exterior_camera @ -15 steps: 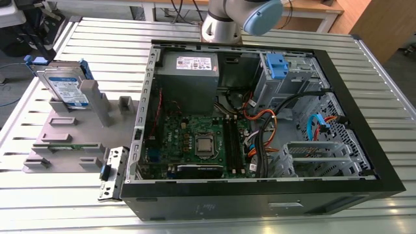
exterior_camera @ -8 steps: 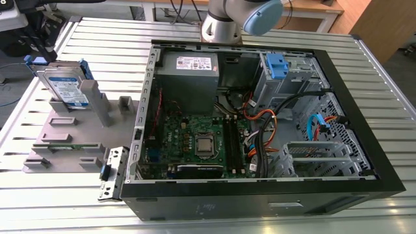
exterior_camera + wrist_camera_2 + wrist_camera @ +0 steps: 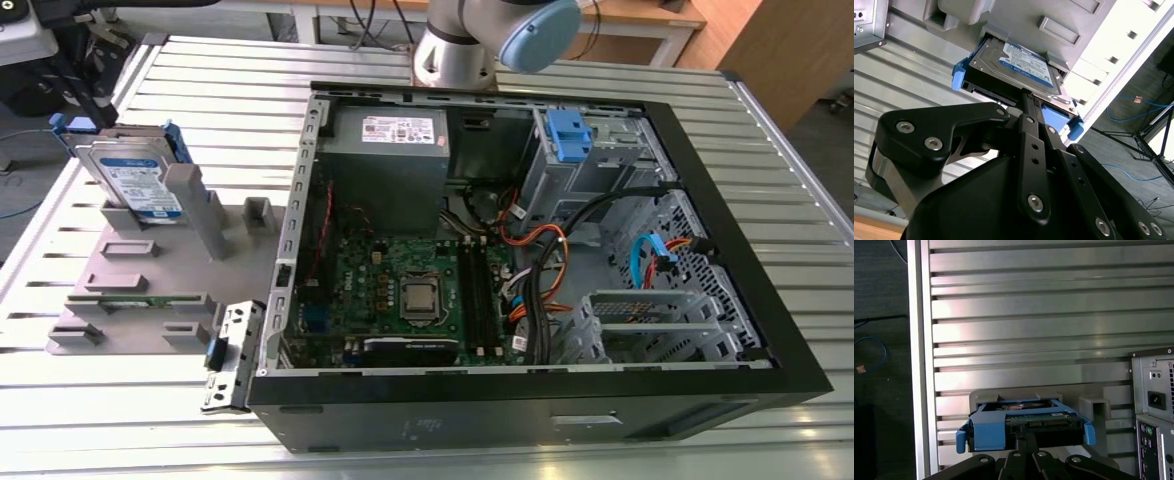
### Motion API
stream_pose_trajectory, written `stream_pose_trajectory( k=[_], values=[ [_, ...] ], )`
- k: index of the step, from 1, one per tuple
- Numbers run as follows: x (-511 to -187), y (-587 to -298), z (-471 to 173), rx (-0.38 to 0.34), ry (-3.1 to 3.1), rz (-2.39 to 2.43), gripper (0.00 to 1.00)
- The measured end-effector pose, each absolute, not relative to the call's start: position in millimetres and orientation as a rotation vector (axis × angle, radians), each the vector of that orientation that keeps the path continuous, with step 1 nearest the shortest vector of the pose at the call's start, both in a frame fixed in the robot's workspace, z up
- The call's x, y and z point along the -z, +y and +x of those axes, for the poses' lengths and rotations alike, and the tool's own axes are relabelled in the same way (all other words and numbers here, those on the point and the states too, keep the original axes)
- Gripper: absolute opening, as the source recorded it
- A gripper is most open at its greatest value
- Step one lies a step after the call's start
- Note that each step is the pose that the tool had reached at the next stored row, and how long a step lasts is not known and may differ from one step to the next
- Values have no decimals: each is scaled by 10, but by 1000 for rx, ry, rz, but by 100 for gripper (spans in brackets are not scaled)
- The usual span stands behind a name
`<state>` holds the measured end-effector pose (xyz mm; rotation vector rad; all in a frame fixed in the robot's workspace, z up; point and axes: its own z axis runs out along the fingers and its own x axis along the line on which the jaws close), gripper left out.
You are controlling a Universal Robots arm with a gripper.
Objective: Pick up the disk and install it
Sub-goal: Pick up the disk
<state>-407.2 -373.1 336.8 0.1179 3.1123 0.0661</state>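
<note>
The disk [image 3: 134, 185] is a silver drive with a white-and-blue label in a blue carrier. It stands on edge in a grey holder [image 3: 147, 270] at the exterior view's left, beside the open computer case [image 3: 534, 250]. In both wrist views the disk [image 3: 1024, 62] [image 3: 1024, 422] sits in that holder just beyond my black gripper [image 3: 1029, 95] [image 3: 1026, 437]. The fingers [image 3: 1026, 117] lie together and point at the disk's near edge, with nothing between them. I cannot tell whether the tips touch the carrier.
The arm's base and shoulder joint [image 3: 494, 40] stand behind the case. Inside the case are a grey power-supply box [image 3: 387, 150], a drive bay with a blue latch [image 3: 567, 135], a motherboard and loose cables. The case's rear panel [image 3: 1154, 405] is close beside the holder. The ribbed metal table [image 3: 160, 420] runs all around.
</note>
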Motion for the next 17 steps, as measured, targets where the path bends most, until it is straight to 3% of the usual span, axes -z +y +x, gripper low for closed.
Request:
stream_pose_trajectory(
  k=[17],
  values=[
    [-3371,-3731,-4072,-67,3116,1,11]
  ],
)
